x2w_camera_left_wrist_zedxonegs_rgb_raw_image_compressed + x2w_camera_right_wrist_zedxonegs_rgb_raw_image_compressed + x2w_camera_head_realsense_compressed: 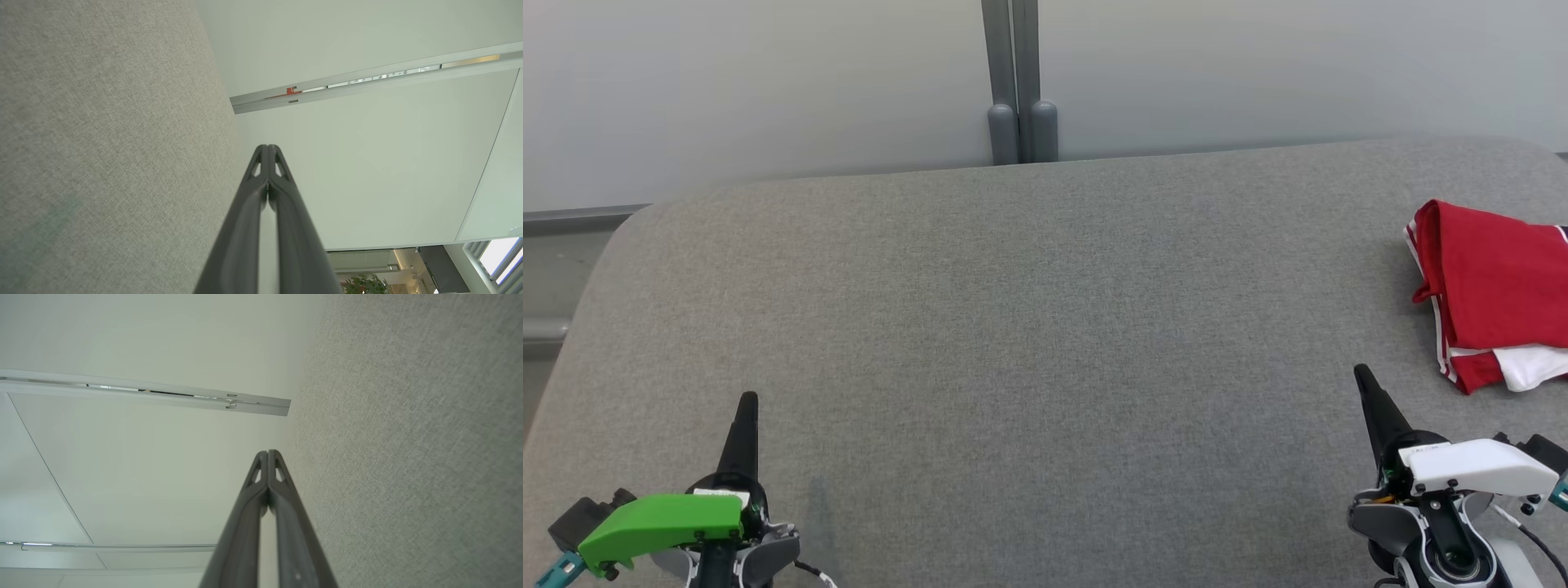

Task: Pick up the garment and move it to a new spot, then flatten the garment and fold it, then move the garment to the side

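The red and white garment [1490, 282] lies folded in a loose stack at the right edge of the grey, cloth-covered desk [1045, 327], about midway between its near and far sides, and part of it is cut off by the picture's right border. The left gripper [748, 399] hangs above the near left of the desk with its 2 fingers pressed together, holding nothing. The right gripper [1361, 372] hangs above the near right, just short of the garment's near left corner and apart from it, its 2 fingers likewise pressed together and empty. Beyond the far edge stands a pale wall [768, 82], with a grey post [1019, 98] at its middle.
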